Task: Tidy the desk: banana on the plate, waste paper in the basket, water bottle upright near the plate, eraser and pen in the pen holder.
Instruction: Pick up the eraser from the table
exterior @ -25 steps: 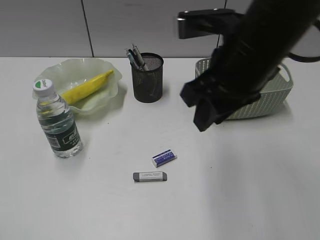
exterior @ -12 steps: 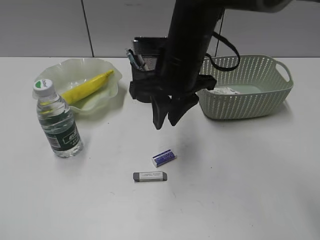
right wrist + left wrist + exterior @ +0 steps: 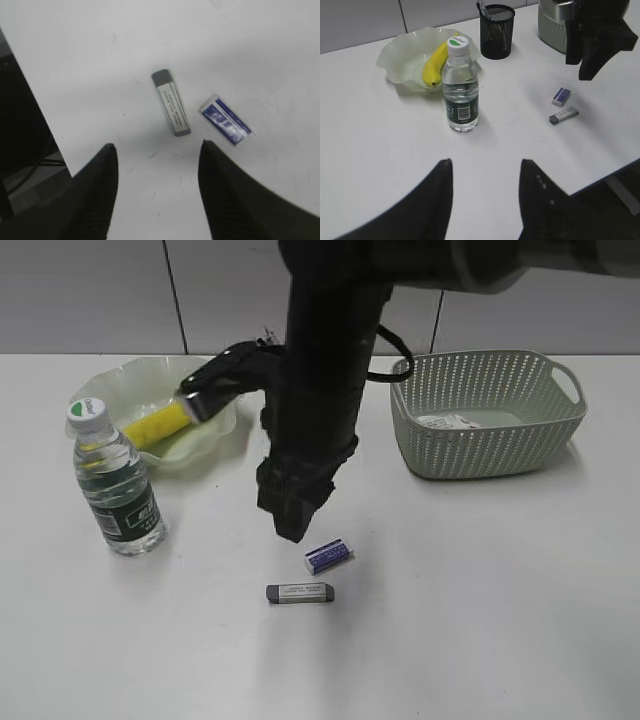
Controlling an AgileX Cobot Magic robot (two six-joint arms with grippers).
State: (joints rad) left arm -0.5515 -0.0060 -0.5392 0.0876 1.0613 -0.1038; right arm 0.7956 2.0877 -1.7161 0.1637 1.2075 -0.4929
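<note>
A blue-and-white eraser (image 3: 328, 556) (image 3: 226, 120) and a grey eraser bar (image 3: 299, 592) (image 3: 171, 102) lie on the white desk (image 3: 480, 590). My right gripper (image 3: 291, 522) (image 3: 157, 150) hangs open and empty just above and left of them. The banana (image 3: 158, 424) lies in the pale green plate (image 3: 120, 380), and the water bottle (image 3: 115, 485) stands upright beside it. Waste paper (image 3: 447, 422) sits in the green basket (image 3: 485, 455). The right arm hides the pen holder in the exterior view. In the left wrist view the pen holder (image 3: 496, 31) holds pens (image 3: 481, 7). My left gripper (image 3: 485, 167) is open and empty.
The right arm (image 3: 325, 370) crosses the middle of the desk, in front of the pen holder. The desk's near edge (image 3: 30, 100) runs along the left of the right wrist view.
The right arm swung left from over the basket and came down toward the two erasers. Its jaws opened wider. The left gripper stayed still.
</note>
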